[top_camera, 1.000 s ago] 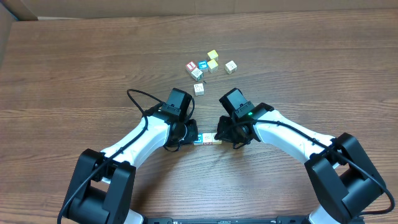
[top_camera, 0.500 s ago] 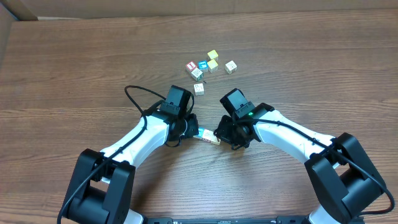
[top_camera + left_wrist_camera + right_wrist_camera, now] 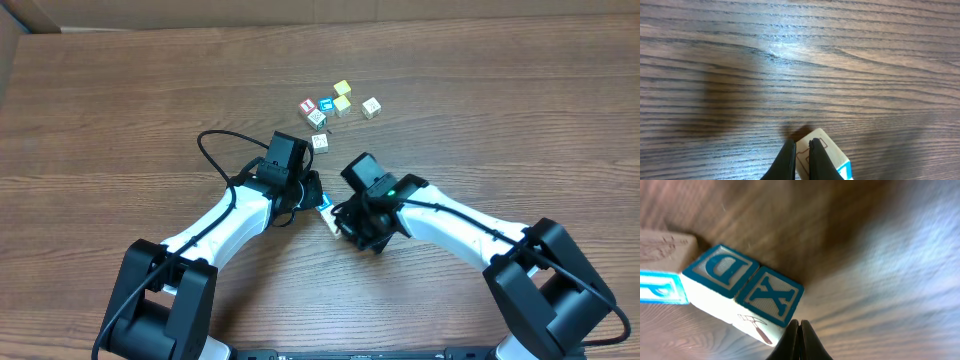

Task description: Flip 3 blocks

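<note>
The row of three blocks (image 3: 326,209) is pressed end to end between the left jaws and right jaws, both clenched empty, at mid-frame overhead, presumably so it can be turned as one; possibly it is raised off the desk (image 3: 150,100).

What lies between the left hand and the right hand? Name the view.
A short row of small pale wooden alphabet blocks with blue letter faces spans left hand to right hand, in the overhead view.
</note>
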Robot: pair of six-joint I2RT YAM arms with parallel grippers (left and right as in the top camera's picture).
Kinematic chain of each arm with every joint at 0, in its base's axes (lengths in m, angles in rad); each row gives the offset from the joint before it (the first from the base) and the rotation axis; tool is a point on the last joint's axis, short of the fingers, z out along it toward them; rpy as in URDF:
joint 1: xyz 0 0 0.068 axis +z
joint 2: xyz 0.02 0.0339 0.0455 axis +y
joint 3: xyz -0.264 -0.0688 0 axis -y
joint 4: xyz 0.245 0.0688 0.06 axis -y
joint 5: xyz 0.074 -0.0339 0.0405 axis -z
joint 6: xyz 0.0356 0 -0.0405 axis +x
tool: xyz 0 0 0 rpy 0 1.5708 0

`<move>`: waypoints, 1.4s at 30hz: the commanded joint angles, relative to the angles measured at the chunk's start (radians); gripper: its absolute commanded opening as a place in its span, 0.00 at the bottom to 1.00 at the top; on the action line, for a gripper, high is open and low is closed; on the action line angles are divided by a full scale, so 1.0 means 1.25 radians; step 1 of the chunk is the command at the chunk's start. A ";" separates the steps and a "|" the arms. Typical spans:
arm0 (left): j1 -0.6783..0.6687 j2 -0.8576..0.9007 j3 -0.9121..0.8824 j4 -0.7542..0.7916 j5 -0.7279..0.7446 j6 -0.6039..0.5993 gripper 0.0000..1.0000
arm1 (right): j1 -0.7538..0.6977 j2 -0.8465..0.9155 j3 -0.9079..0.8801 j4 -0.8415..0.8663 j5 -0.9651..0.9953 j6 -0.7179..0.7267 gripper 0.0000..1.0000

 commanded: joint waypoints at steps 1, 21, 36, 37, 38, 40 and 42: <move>-0.009 0.006 -0.006 -0.006 0.002 -0.004 0.05 | 0.025 0.002 0.003 0.025 -0.005 0.127 0.04; -0.008 0.006 -0.006 -0.006 -0.039 0.008 0.04 | 0.028 -0.016 0.015 0.020 -0.020 0.098 0.04; 0.063 0.022 0.136 -0.156 -0.011 0.080 0.04 | -0.005 -0.113 0.128 -0.171 0.070 -0.334 0.04; 0.069 0.035 0.191 -0.214 -0.011 0.099 0.04 | -0.005 -0.113 0.128 -0.174 0.069 -0.367 0.04; 0.074 0.056 0.268 -0.287 -0.012 0.131 0.04 | -0.005 -0.113 0.129 -0.173 0.069 -0.393 0.04; 0.076 0.086 0.360 -0.371 -0.012 0.169 0.04 | -0.006 -0.113 0.129 -0.173 0.069 -0.417 0.04; 0.075 0.126 0.457 -0.457 -0.011 0.197 0.04 | -0.006 -0.113 0.129 -0.173 0.067 -0.438 0.04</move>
